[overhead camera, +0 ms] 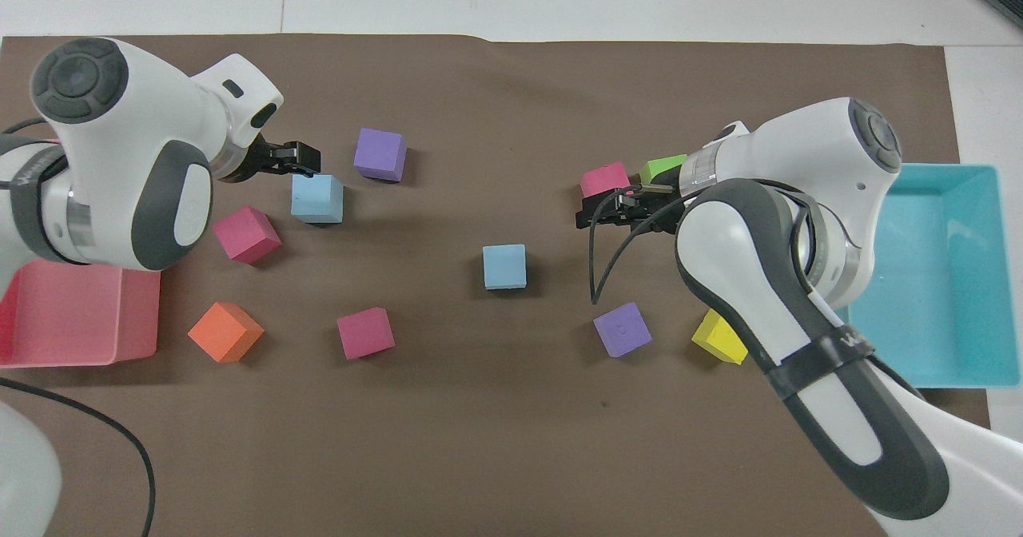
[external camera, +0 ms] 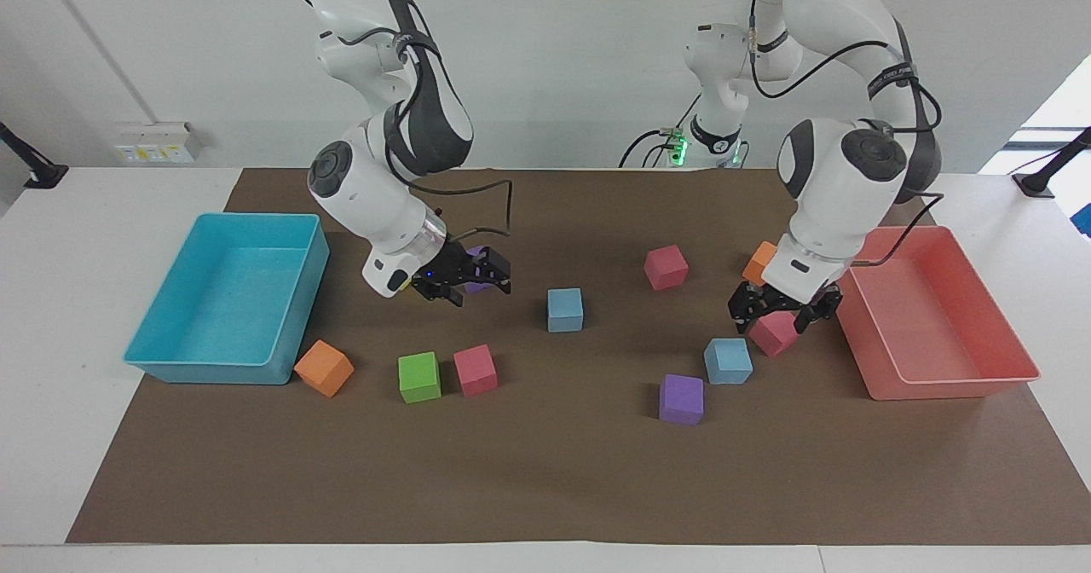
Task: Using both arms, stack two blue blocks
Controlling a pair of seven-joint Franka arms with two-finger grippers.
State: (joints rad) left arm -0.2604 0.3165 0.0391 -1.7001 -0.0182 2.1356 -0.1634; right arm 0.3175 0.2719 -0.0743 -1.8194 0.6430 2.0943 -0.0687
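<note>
Left end effector (external camera: 782, 310), black, two-fingered, jaws parted and holding nothing, well above the brown paper mat (external camera: 545, 471), above a pink cube (external camera: 777, 332) and just beside one blue block (external camera: 728, 361). Right end effector (external camera: 477, 279), likewise parted and empty, angled sideways over the mat in front of a purple cube (overhead camera: 622, 329), of which only an edge shows in the facing view. Both hang from white, glossy, jointed arms with dark bands and loose black cables.

The first blue block, a matte foam cube with soft edges, lies toward the left arm's end of the bench, with a purple cube (external camera: 681, 399) beside it and farther from the robots. The second blue block (external camera: 565, 309), same size and finish, sits alone near the middle of the mat, well apart from the first; neither is stacked.

Other foam cubes: pink (external camera: 666, 267) and orange (overhead camera: 225, 332) nearer the robots at the left arm's end; green (external camera: 419, 377), pink (external camera: 475, 370) and orange (external camera: 324, 367) toward the right arm's end; a yellow one (overhead camera: 720, 337) visible only from overhead.

At the two ends of the mat, smooth rectangular plastic trays with raised walls: turquoise (external camera: 294, 300) at the right arm's end, salmon-pink (external camera: 946, 381) at the left arm's. The bench (external camera: 51, 385) is plain white.
</note>
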